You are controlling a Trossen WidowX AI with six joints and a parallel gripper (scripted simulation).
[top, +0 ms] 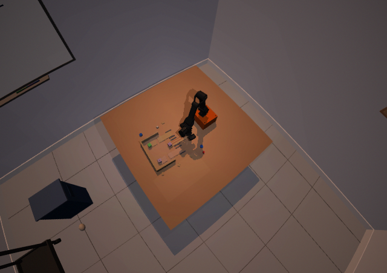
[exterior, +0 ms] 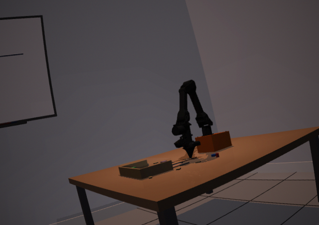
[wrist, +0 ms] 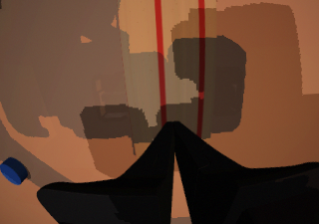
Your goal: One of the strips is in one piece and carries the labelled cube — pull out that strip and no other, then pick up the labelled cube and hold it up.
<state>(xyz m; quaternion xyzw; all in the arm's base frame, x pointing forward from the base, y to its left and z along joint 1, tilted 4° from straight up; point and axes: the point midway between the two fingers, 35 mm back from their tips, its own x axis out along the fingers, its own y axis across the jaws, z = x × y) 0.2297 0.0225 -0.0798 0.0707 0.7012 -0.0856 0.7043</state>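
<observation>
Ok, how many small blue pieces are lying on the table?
2. One blue piece lies near the red piece; the other blue piece lies just outside a corner of the tray. The arm may hide more.
</observation>
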